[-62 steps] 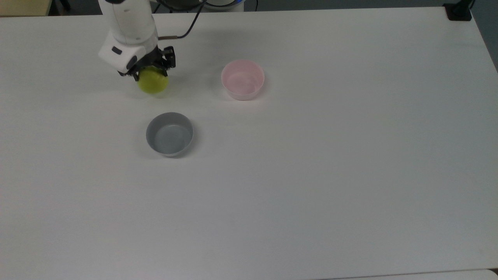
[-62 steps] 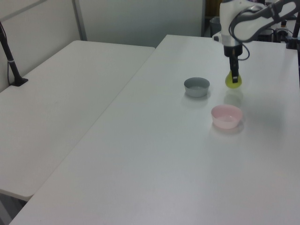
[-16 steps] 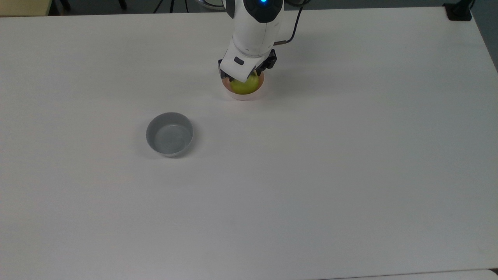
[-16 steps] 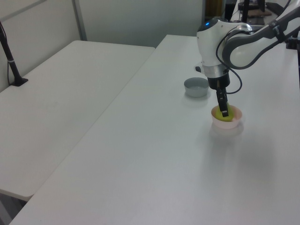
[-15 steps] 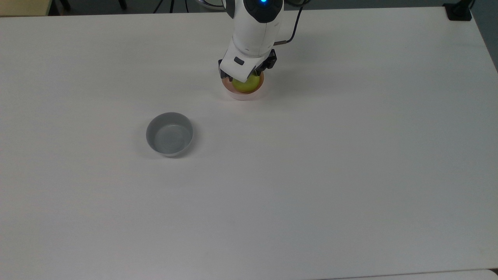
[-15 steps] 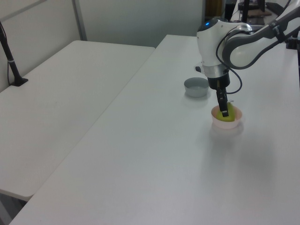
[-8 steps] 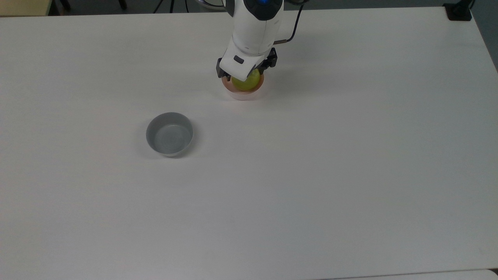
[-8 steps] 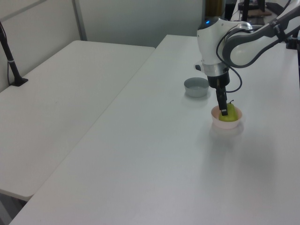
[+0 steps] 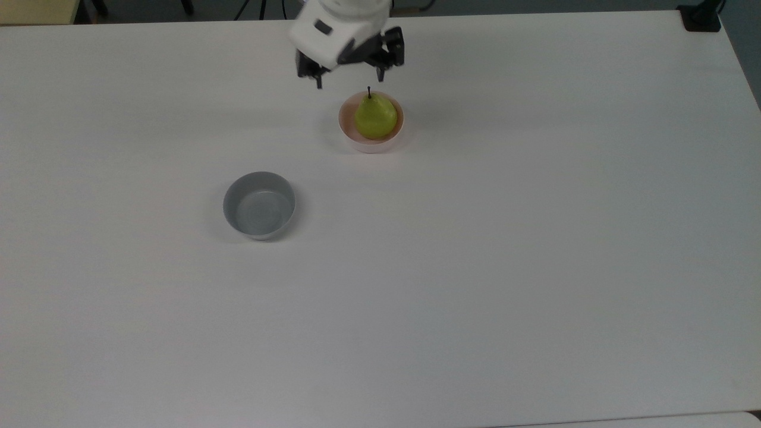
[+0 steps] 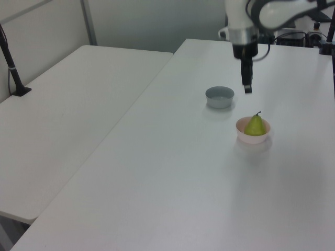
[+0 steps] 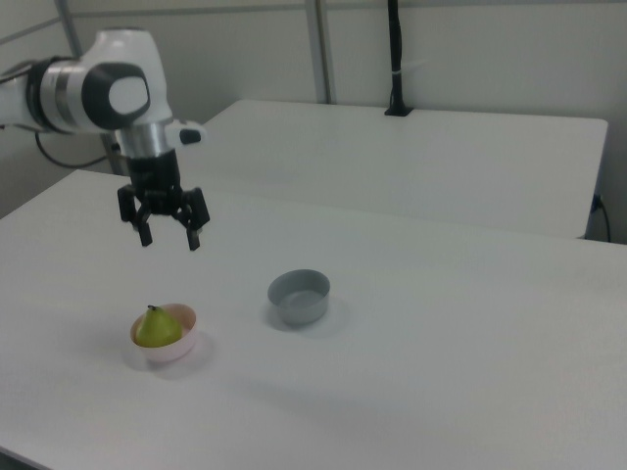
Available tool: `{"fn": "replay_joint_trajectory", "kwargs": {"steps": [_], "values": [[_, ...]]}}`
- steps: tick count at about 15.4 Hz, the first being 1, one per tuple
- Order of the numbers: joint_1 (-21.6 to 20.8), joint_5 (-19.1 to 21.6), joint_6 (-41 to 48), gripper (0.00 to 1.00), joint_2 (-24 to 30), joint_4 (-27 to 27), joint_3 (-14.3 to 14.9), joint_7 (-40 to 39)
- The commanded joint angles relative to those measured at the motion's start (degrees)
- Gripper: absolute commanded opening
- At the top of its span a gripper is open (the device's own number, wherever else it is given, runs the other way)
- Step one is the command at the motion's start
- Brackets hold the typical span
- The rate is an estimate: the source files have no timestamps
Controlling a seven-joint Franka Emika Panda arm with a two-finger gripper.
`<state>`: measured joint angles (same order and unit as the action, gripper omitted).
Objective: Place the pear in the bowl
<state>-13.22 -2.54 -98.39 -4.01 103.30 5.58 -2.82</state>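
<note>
The yellow-green pear (image 9: 375, 117) stands upright in the pale pink bowl (image 9: 351, 134), its dark stem pointing up; it appears again as the pear (image 10: 255, 126) in the bowl (image 10: 241, 131) and the pear (image 11: 152, 328) in the bowl (image 11: 182, 341). My gripper (image 9: 349, 78) hangs in the air well above the bowl, open and holding nothing. In the right view the gripper (image 11: 169, 240) shows two spread fingers with a clear gap. In the left view the gripper (image 10: 246, 86) hangs above and behind the pear.
A grey bowl (image 9: 260, 205) of the same size sits on the white table (image 9: 475, 267), toward the top view's lower left of the pink one. A second white table (image 10: 68, 115) adjoins it. A black post (image 11: 395, 59) stands at the far table's edge.
My gripper has let go of the pear and risen away from the bowl, shifting toward the top view's upper left. The pear now stands free in the pink bowl.
</note>
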Motion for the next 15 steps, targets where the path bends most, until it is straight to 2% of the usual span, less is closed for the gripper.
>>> {"fn": "replay_joint_trajectory", "kwargs": {"steps": [1, 5, 15], "values": [[4.50, 0.60, 7.84, 1.00, -0.29, -10.19, 0.39, 0.89], [7.77, 0.60, 12.43, 1.00, -0.03, -16.45, 0.66, 1.24], [9.35, 2.01, 9.27, 1.00, 0.85, -17.43, 2.15, 1.07]]}}
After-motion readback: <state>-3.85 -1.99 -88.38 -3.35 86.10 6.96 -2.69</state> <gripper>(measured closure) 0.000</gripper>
